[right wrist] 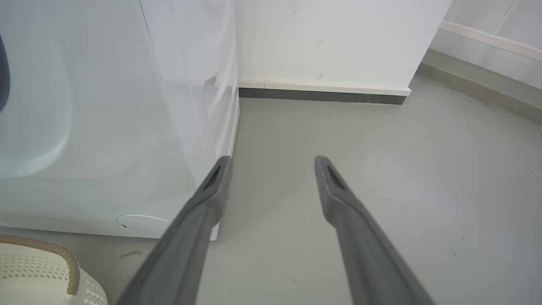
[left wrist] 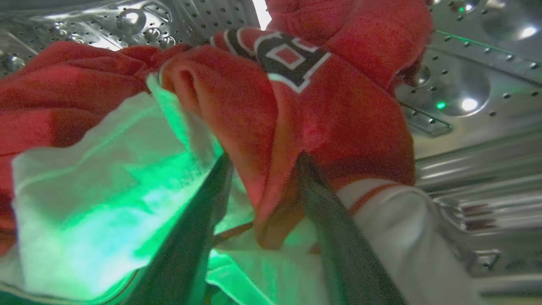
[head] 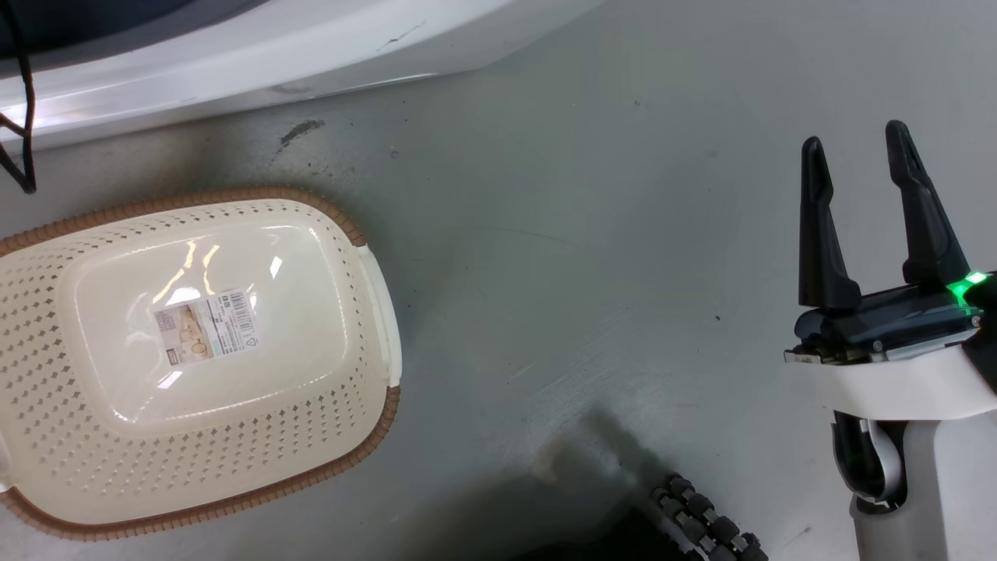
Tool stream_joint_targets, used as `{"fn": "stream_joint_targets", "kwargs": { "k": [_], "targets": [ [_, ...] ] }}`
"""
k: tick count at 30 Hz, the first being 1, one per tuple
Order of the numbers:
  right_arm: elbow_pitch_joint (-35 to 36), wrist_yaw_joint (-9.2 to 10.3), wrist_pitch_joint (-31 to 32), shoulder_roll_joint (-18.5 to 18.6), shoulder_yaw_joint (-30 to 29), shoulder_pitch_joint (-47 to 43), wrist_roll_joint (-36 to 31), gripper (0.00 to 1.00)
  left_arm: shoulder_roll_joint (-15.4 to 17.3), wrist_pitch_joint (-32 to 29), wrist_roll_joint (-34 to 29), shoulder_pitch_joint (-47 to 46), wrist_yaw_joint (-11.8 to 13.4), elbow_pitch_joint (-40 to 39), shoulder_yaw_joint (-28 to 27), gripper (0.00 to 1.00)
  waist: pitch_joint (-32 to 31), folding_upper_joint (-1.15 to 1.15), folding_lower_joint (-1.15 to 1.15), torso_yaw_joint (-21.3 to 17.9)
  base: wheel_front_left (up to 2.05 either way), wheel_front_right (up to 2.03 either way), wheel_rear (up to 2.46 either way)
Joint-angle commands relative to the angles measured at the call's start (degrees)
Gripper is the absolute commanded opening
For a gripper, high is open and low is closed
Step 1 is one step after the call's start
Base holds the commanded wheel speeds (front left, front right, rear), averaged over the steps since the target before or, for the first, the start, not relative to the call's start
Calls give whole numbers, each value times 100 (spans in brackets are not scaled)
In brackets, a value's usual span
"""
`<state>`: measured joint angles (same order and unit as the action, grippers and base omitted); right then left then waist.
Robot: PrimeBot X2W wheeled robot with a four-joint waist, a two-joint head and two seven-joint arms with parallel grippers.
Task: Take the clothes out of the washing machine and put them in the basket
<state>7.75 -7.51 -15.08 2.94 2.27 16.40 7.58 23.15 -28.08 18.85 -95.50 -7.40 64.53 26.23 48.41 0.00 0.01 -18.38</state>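
Inside the washing machine's steel drum [left wrist: 465,63] lie the red clothes. The jersey [left wrist: 296,97] shows black-white lettering, a white inside [left wrist: 106,190] and striped trim. My left gripper [left wrist: 264,159] is open, its two fingers straddling a fold of the jersey. The cream basket [head: 374,312] with its brown rim sits on the floor at the left of the head view, with a label sticker on its bottom and nothing else in it. My right gripper [head: 853,156] hangs open over bare floor, far right of the basket. The right wrist view has that gripper [right wrist: 273,163] beside the washing machine's white front [right wrist: 106,127].
The washing machine's white body [head: 234,47] runs along the top of the head view, with a black cable [head: 27,117] hanging at the upper left. My base's roller wheel [head: 709,526] shows at the bottom. A white wall with a skirting board [right wrist: 322,91] stands behind grey floor [right wrist: 381,190].
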Motion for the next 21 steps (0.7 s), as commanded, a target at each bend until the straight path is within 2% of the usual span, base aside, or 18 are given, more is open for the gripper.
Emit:
{"fn": "stream_joint_targets", "kwargs": {
  "k": [1,9,21],
  "targets": [
    [11,4,-14,-11,1,84,-16,100,55,30,101,64,0,-49,98,0,1,0,-1,0,0,0,0],
    [-39,4,-13,-11,21,63,-33,100,162,397,341,90,0,-109,284,0,-118,0,-1,-2,0,0,0],
    [-189,4,-14,-10,-70,-220,-345,100,-18,1874,877,1139,0,-298,678,0,-1088,0,-1,451,0,0,0]
  ]
}}
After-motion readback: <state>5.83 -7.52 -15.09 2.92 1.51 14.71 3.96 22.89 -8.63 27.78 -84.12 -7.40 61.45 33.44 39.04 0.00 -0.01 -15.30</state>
